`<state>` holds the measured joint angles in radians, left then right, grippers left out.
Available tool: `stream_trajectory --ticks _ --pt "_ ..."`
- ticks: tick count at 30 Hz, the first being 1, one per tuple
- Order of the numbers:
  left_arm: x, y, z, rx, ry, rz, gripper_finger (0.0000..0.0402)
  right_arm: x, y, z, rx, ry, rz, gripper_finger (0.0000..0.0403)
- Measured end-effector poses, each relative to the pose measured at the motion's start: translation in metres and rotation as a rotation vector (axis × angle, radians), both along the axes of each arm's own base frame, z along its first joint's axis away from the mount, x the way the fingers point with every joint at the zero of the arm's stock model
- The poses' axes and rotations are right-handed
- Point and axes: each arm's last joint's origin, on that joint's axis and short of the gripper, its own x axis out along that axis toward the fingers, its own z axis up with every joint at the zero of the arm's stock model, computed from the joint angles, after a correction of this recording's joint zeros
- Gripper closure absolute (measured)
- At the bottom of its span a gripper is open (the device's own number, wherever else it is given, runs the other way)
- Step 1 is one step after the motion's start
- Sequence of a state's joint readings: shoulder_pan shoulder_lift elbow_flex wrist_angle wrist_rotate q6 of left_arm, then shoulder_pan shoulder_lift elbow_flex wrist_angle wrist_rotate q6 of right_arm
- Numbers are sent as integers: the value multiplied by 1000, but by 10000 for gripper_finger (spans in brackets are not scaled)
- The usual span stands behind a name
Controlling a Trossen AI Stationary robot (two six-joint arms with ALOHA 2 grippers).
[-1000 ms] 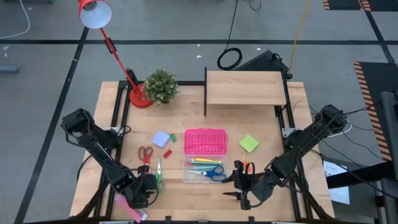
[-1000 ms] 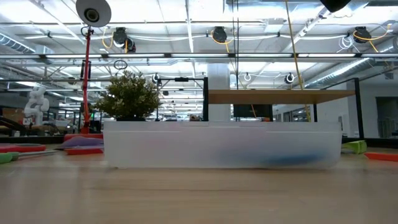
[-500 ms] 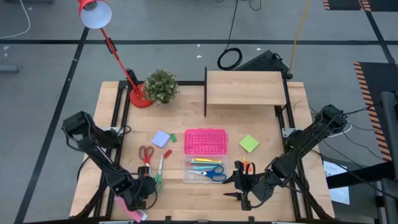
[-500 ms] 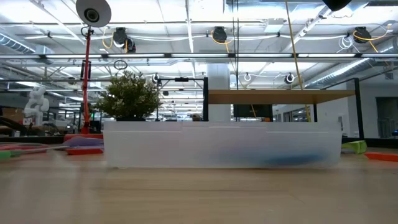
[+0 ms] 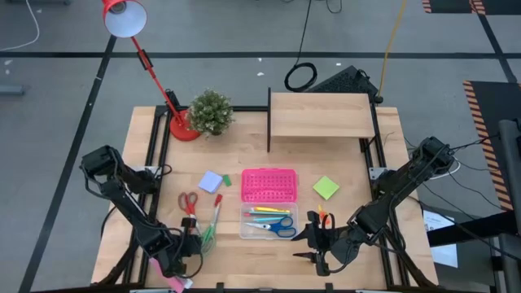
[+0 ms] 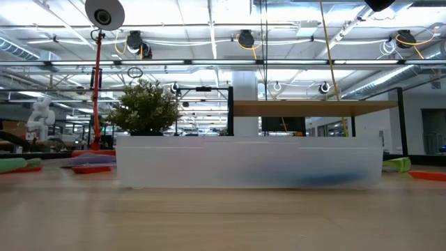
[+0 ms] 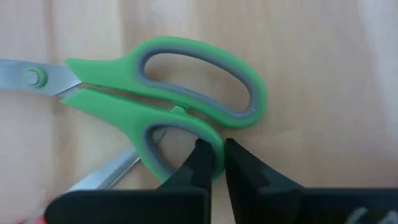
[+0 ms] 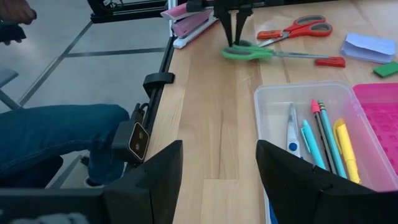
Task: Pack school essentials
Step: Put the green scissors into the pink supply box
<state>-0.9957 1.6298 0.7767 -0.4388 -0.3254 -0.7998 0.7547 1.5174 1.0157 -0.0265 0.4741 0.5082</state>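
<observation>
the left gripper [image 7: 217, 163] is low at the wooden bench's [image 5: 244, 260] seven o'clock corner, its fingers [image 7: 200, 163] pinching the lower loop of the green-handled scissors [image 7: 168, 102], which lie flat on the wood. just beyond them, toward twelve o'clock, lie the red-handled scissors [image 5: 190, 202], a small red block [image 5: 216, 213] and a pale-blue square note pad [image 5: 211, 181]. the clear plastic box [image 5: 269, 221] at the centre holds blue-handled scissors [image 5: 278, 227] and coloured pencils [image 8: 320, 121]; its pink perforated lid [image 5: 269, 185] lies at the box's twelve o'clock. a lime-green square note pad [image 5: 326, 187] sits at the lid's three o'clock. the right gripper [image 8: 217, 171] waits at five o'clock, fingers spread wide.
</observation>
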Motion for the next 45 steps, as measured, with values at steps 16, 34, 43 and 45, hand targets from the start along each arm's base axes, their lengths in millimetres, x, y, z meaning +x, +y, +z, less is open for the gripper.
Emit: stream_trajectory --ticks 16,34,43,45 --pt "12 48 75 184 -232 -452 373 -1 -1 -1 -67 -1 34 206" --pt "67 117 103 451 -428 -844 375 -28 -31 23 -157 57 -107 206" --pt "100 149 90 598 -433 -975 374 -42 -47 42 -213 6 -148 206" --pt "107 152 82 614 -388 -1005 374 -43 -48 45 -230 -3 -138 206"
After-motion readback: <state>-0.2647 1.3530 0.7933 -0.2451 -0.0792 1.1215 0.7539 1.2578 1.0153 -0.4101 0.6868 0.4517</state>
